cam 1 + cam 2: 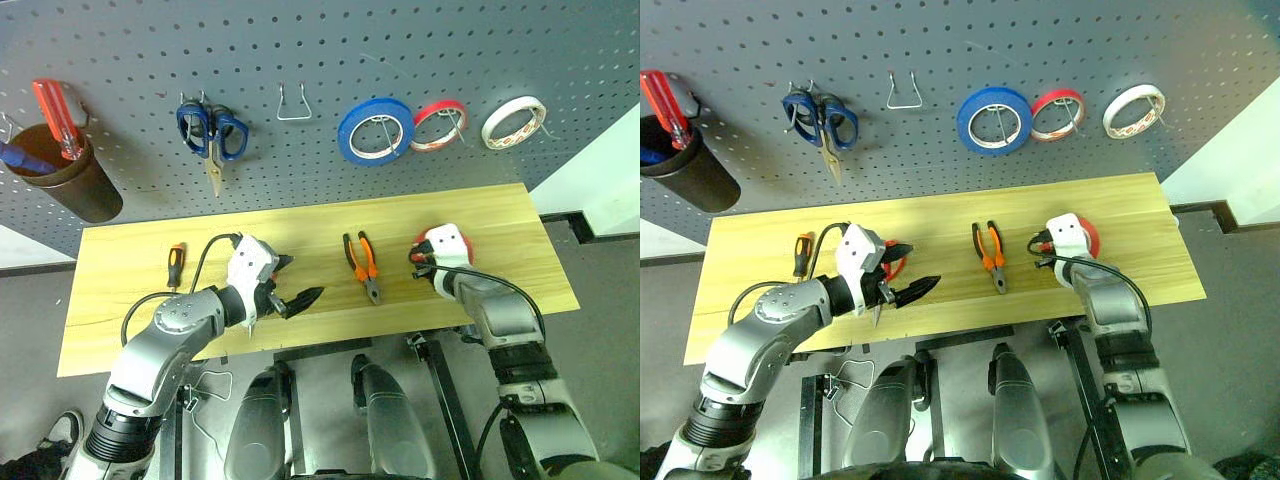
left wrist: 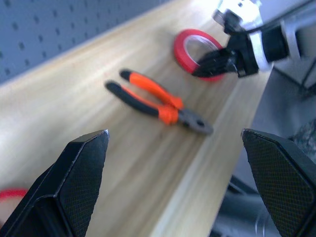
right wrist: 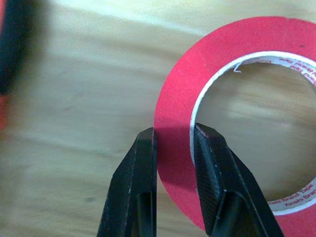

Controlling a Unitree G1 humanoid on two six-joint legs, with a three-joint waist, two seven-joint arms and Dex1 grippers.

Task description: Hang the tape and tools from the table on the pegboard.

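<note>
right gripper (image 3: 174, 143) clamped on the wall of the red tape roll (image 3: 237, 49), one finger outside the ring, the other inside against the pale core; roll lying flat near the right end of the wooden counter (image 1: 140, 260). in the head views, mostly hidden under the white wrist housing, only a red edge showing (image 1: 1092, 238).

left gripper (image 1: 297, 283) hovering above the counter's front edge, left of centre, fingers spread wide and holding nothing; pointing toward the right.

orange-and-black pliers (image 1: 362, 264) lying flat between the two grippers, jaws toward the front edge, handles toward the pegboard (image 1: 320, 60). small orange-and-black screwdriver (image 1: 175, 264) lying toward the left end of the counter. red-handled scissors (image 1: 895, 262) partly hidden behind the left wrist, just a red loop visible.

on the pegboard: blue-handled scissors (image 1: 212, 133) hanging blades down, an empty wire hook (image 1: 293, 104) beside them, then a blue roll (image 1: 375, 131), a thin red roll (image 1: 439, 124) and a white roll (image 1: 514, 121) in a row to the right. at far left a dark cup (image 1: 70, 180) holding a larger red-handled screwdriver (image 1: 55, 115).
</note>
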